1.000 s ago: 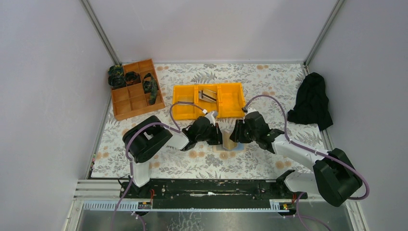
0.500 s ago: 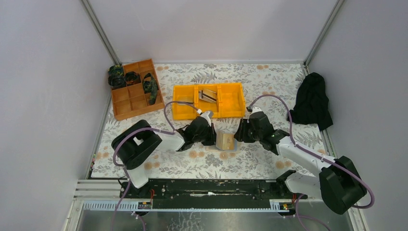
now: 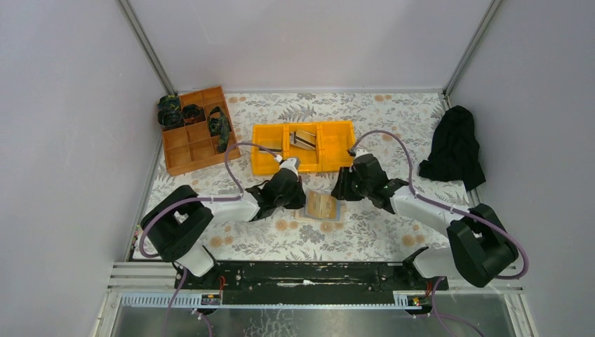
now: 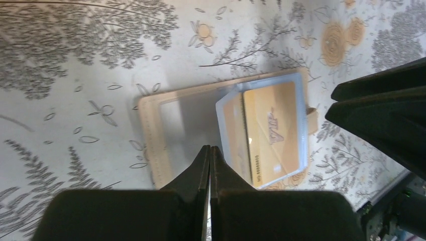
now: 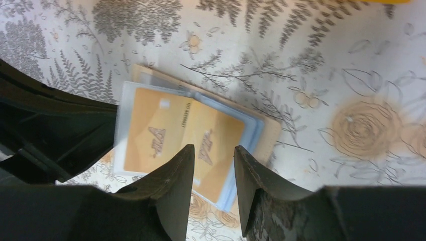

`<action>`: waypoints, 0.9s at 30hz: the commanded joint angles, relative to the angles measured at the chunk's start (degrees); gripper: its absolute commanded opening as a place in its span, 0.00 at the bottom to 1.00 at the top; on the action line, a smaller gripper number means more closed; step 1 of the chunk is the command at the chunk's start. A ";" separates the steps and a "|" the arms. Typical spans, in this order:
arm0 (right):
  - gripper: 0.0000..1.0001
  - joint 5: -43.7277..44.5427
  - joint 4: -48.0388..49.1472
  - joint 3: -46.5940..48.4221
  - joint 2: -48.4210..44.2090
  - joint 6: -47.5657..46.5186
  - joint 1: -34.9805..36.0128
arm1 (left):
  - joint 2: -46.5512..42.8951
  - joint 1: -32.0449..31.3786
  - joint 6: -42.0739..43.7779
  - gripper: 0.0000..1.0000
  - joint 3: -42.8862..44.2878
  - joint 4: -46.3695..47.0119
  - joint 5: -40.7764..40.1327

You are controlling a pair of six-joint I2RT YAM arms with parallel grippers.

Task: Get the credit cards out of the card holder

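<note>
The card holder (image 3: 321, 206) lies open on the floral cloth, a beige cover (image 4: 163, 125) with pale translucent sleeves. Two tan credit cards (image 5: 150, 136) sit side by side in those sleeves, both marked with the same logo (image 4: 274, 128). My left gripper (image 3: 303, 199) is shut with nothing between its fingers, its tips (image 4: 210, 148) over the holder's bare left flap. My right gripper (image 3: 337, 194) is open just right of the holder, and its jaws (image 5: 213, 148) straddle the right-hand card (image 5: 213, 131) from above without closing on it.
A yellow three-compartment bin (image 3: 270, 151) stands just behind the holder, with a silvery flat item (image 3: 303, 138) in its middle part. An orange-brown divided tray (image 3: 189, 151) with dark items is at the back left. A black cloth (image 3: 455, 147) lies at the right edge.
The holder stood half folded between both grippers; now it lies open with its left sleeve still raised, slightly further left. The left gripper shifted left and the right one slightly towards the back, the left arm stretching out.
</note>
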 commanded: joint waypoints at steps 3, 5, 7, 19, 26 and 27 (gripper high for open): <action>0.42 -0.89 3.78 6.52 5.11 0.55 4.14 | -3.66 -0.30 1.63 0.00 -0.15 -7.23 -10.04; 0.42 -1.32 4.78 7.01 6.22 0.96 4.50 | -6.14 -0.32 0.75 0.07 -0.90 -9.04 -14.60; 0.42 -1.91 5.49 7.25 6.84 1.28 4.59 | -9.27 -0.27 -0.01 0.23 -2.57 -9.08 -17.70; 0.40 -1.59 7.18 4.94 7.13 2.24 4.60 | -11.06 -0.09 1.65 0.06 -8.73 11.68 0.44; 0.00 2.18 3.10 3.00 4.79 1.90 4.28 | -0.15 0.40 -3.48 0.00 -8.88 27.96 14.32; 0.00 2.74 2.65 2.42 3.99 1.84 4.13 | 0.95 0.63 -4.00 0.00 -8.55 29.11 15.37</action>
